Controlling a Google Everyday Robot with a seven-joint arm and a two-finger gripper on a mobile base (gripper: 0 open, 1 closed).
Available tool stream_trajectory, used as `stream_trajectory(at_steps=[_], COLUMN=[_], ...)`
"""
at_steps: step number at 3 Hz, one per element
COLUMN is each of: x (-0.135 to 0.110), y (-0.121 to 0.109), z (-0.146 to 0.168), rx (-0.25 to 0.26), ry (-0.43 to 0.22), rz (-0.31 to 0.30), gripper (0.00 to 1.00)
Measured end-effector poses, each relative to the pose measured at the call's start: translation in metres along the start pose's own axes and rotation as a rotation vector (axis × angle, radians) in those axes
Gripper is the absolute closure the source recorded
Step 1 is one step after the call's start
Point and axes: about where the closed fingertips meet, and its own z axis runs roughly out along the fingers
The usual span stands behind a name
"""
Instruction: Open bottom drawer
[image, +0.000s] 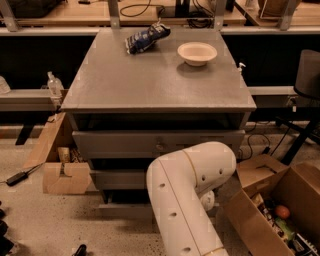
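Note:
The grey cabinet (155, 82) fills the middle of the camera view, its three drawers stacked below the top. Only the left part of the bottom drawer (125, 210) shows, as a low grey strip near the floor; its knob is hidden. My white arm (187, 195) bends down in front of the cabinet's lower right and covers the rest of that drawer. The gripper is hidden behind the arm's elbow, somewhere low in front of the cabinet. Above sit the middle drawer (117, 179) and the top drawer (157, 144) with its small knob.
On the cabinet top lie a blue snack bag (146, 37) and a white bowl (197, 52). A cardboard box (64, 176) stands on the floor at the left. An open box of items (272, 212) is at the right, below a black chair (306, 75).

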Motion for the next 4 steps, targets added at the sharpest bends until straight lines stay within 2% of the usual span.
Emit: stream_trajectory(at_steps=[4], x=[0.0], y=[0.0051], z=[-0.007], rx=[-0.006], ry=[0.01], rz=[0.011], gripper=[1.0])
